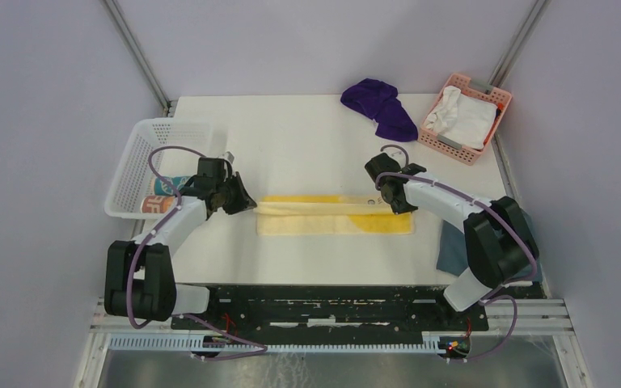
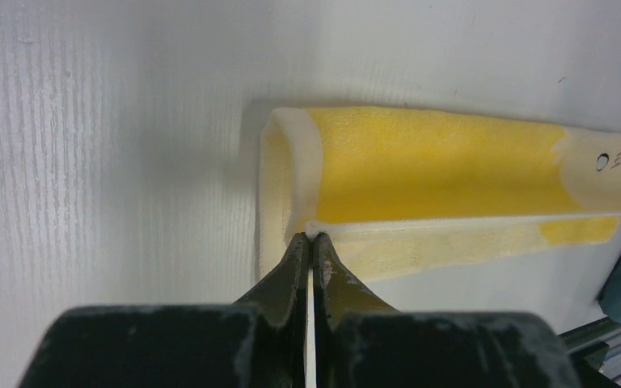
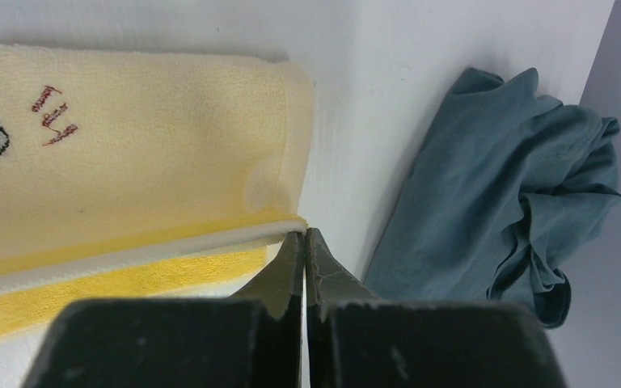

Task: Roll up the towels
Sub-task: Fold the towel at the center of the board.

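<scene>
Pale yellow towel (image 1: 335, 217) lies in the middle of the counter (image 1: 291, 129). It is folded lengthwise into a long band that runs left to right between your two arms.

Your left hand (image 1: 242, 202) is at the band's left end. In the left wrist view its fingers are pressed together on the white hem at the corner. The upper layer is lifted there, so the end gapes open like a flat tube.

Your right hand (image 1: 396, 202) is at the band's right end. In the right wrist view its fingers are closed on the hem at that corner. The pale face of the towel, with small brown stitching, lies beyond the fingertips.

Deep purple towel (image 1: 380, 105) lies crumpled at the far edge of the counter, well apart from both hands.

White basket (image 1: 129, 174) stands at the left edge and holds a teal roll (image 1: 170, 184) and an orange roll (image 1: 155, 204) side by side.

Pink basket (image 1: 477, 81) stands at the far right corner with a white cloth (image 1: 465, 117) inside.

Blue-grey cloth (image 3: 501, 186) lies bunched on the counter just right of the yellow towel's end, beside the right arm.
</scene>
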